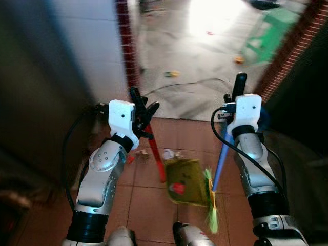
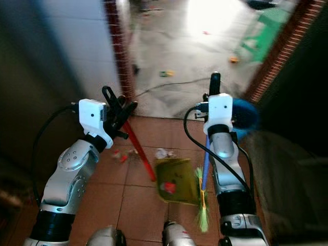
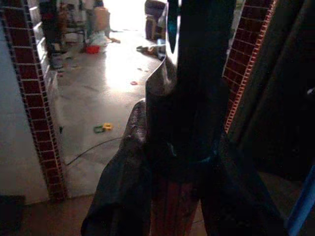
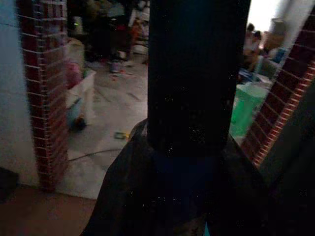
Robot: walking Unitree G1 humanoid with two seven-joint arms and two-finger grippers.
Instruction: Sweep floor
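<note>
Both silver arms raised, forearms bent upward.
Left gripper (image 1: 142, 110) and right gripper (image 1: 237, 89) — black fingers clamped tight — sit level, well apart.

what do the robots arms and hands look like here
Both arms are silver metal with black ribbed bands near the elbows. Each wrist carries a white boxy housing with a black cable looping out of it. The left hand and right hand each have long black fingers.

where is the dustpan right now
In the left eye view the dustpan lies on the red tile floor between the arms, its red handle in the left gripper, the broom's green bristles at its right edge.
</note>
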